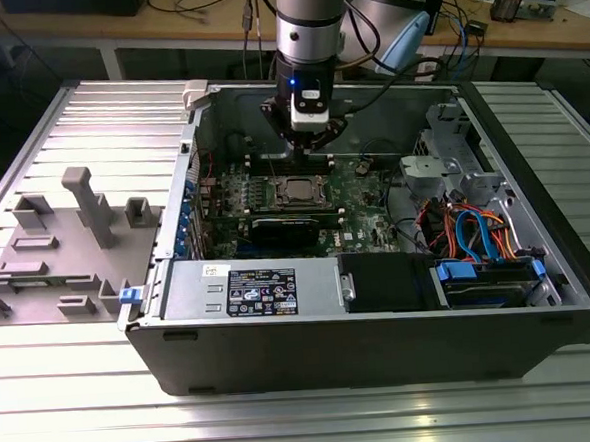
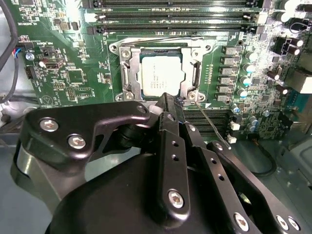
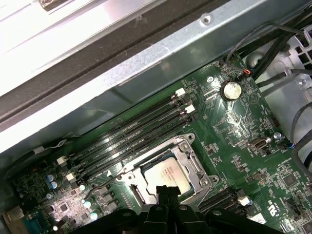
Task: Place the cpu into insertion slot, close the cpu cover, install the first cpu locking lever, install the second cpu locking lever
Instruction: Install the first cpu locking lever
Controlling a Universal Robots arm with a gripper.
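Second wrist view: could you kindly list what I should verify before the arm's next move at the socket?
1. cpu lying flat inside its frame: ok.
2. cpu cover down around the cpu: ok.
3. Thin wire lever latched: not ok, it juts out past the cover's corner.
4. gripper close to that lever: ok.
5. Gripper touching the lever: cannot tell.

Open computer case on ribbed metal table. Grey fixture plate beside it, exterior view's left. Orange, blue cables inside case.
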